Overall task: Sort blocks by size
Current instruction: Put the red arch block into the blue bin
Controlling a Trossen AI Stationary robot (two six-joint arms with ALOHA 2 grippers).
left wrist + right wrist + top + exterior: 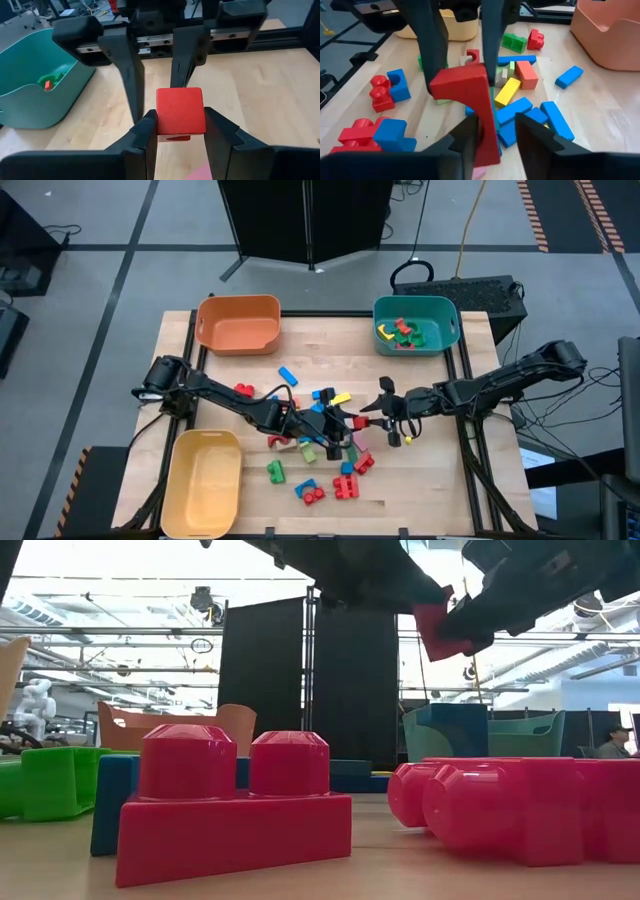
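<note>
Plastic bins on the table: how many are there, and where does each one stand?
3. The orange bin stands at the far left, the teal bin at the far right, and the yellow bin at the near left corner.

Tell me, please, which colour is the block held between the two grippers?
The block is red; the left wrist view shows it best.

wooden table [440, 480], scattered blocks [312, 450], three bins [238, 323]

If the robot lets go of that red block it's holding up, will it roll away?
Probably not: the red block has flat faces and square corners, so it would likely land and stay. It looks stiff, and probably light, since the left gripper lifts it by pinching two sides.
</note>
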